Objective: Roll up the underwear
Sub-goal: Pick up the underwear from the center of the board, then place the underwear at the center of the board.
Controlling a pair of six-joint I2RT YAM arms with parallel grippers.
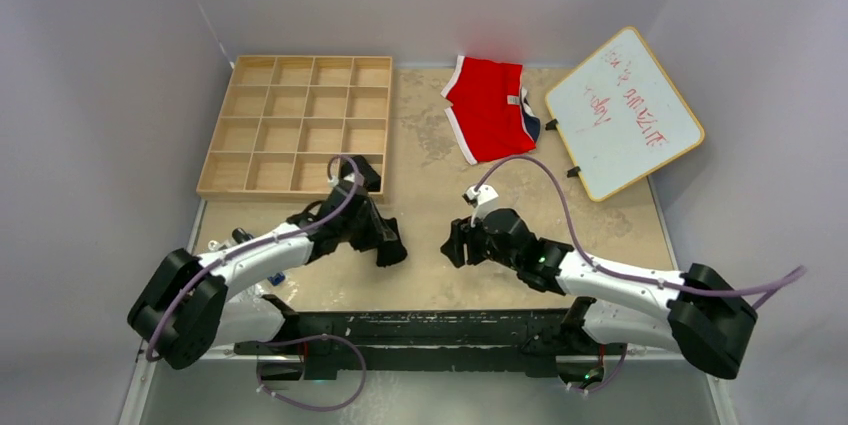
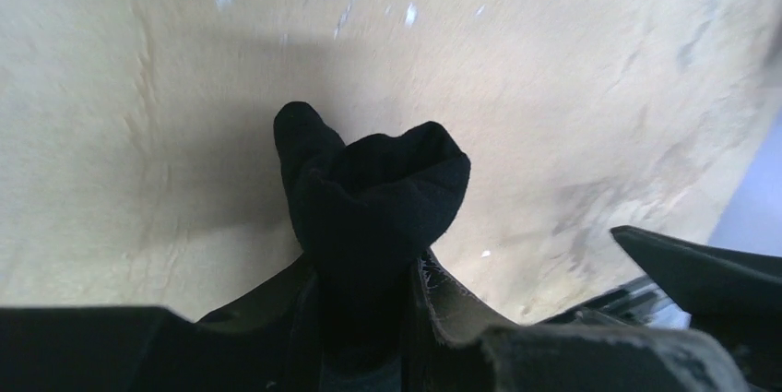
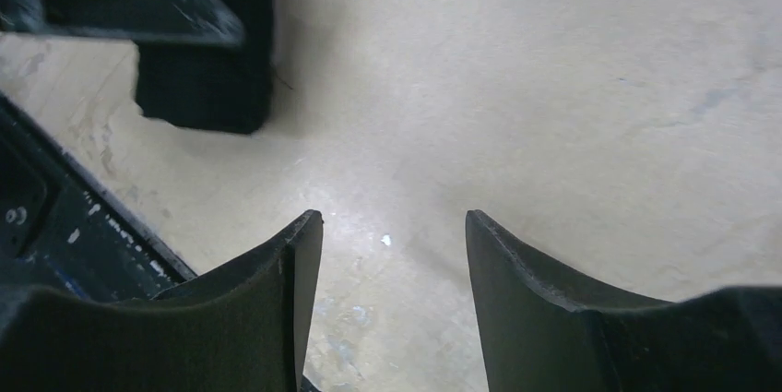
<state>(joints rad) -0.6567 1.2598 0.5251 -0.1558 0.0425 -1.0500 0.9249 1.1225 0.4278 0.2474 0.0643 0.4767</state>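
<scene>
From above, you're holding the left gripper (image 1: 388, 248) low over the counter (image 1: 430, 290), its tip facing the right gripper (image 1: 452, 243) just beside it. At the left wrist, you're clamping the underwear (image 2: 369, 203), a black bunched wad poking forward past the fingers and running lengthwise along them. At the right wrist, the jaws are standing spread and empty, with the wad lying ahead to their left.

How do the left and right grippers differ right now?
The left gripper is shut on the bunched black underwear; the right gripper is open and holds nothing. The left gripper is near the wooden grid tray's corner; the right gripper is farther from it. Both point toward each other over the table's near middle.
</scene>
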